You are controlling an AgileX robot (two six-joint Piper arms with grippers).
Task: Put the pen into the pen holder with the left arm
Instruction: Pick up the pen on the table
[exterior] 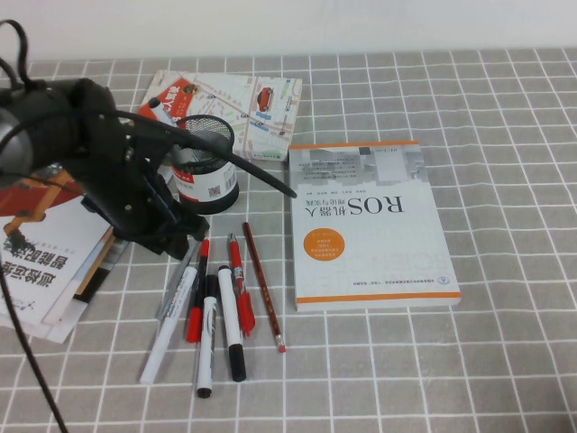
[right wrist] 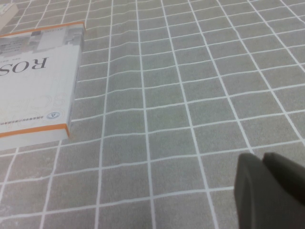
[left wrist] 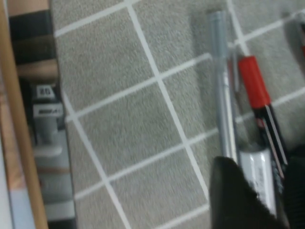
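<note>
I have the left gripper (exterior: 178,236) left of centre, jaws apart over the pen (left wrist: 223,95), below the pen holder (exterior: 205,161); right gripper (right wrist: 267,191) looks closed, lower right

ROS book (exterior: 370,225), red pencil (exterior: 262,284), markers (exterior: 231,320), map (exterior: 239,108)
</note>
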